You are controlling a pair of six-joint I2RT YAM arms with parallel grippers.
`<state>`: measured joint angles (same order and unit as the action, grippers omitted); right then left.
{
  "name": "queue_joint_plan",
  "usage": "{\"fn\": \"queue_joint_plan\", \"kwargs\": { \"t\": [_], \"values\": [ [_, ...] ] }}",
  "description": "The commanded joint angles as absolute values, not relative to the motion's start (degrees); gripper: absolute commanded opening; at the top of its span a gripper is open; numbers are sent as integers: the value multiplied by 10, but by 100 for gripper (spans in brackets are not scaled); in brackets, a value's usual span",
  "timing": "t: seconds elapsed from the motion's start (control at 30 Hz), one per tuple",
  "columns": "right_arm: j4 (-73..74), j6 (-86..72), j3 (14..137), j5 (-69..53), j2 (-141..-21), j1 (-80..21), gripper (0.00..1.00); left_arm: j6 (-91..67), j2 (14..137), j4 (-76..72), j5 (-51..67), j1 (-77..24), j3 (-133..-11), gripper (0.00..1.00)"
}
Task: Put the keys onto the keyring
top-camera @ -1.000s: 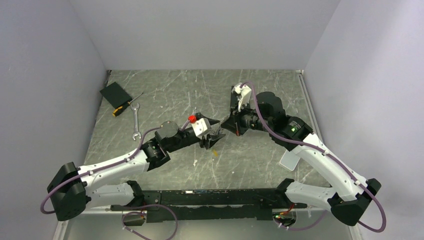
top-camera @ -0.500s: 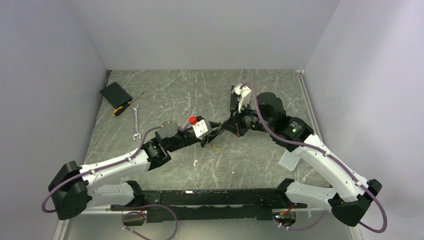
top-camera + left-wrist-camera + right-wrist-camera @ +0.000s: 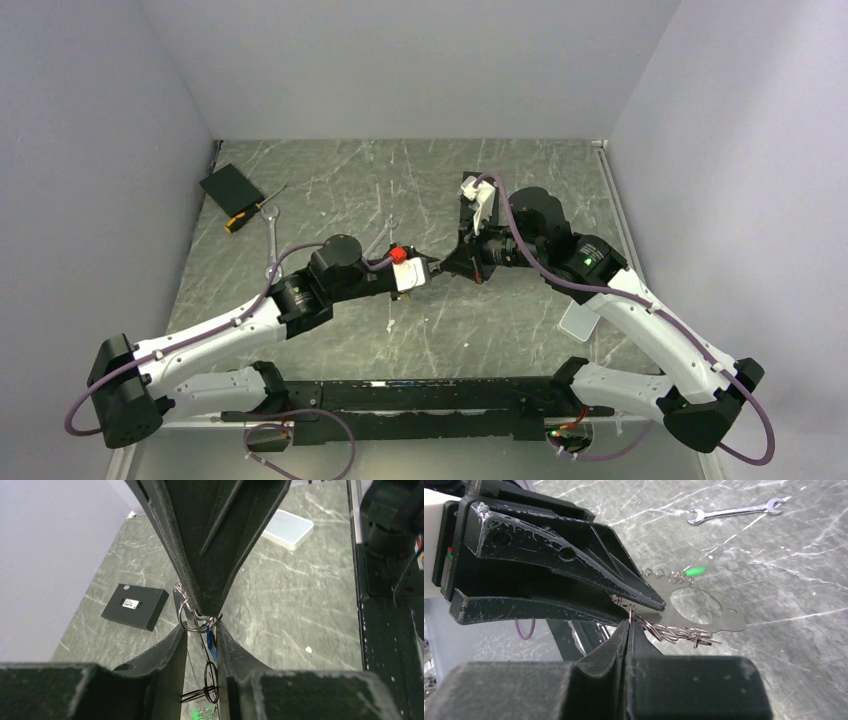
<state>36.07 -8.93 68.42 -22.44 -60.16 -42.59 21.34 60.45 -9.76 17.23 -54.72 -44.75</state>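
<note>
While the right end effector [image 3: 629,624] is pressed together on a small ring of the thin silver oval wire keyring [image 3: 729,622], which is held in the air above the centre of the grey marbled worktop [image 3: 784,580], any sideways tug could pull that ring free. The left end effector [image 3: 201,630] is narrowed to a slit around a tiny blue-headed metal key [image 3: 212,641]. I cannot tell whether it truly grips, and a loose hold would let the key drop.
</note>
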Motion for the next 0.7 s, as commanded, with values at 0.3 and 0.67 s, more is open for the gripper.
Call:
{"fn": "queue_joint_plan", "kwargs": {
  "t": [0.3, 0.67],
  "values": [
    [425, -39, 693, -246, -559, -424, 0, 289, 611, 115, 143, -543, -528, 32],
    [391, -52, 688, -264, -560, -424, 0, 246, 628, 62, 183, -543, -518, 48]
  ]
}}
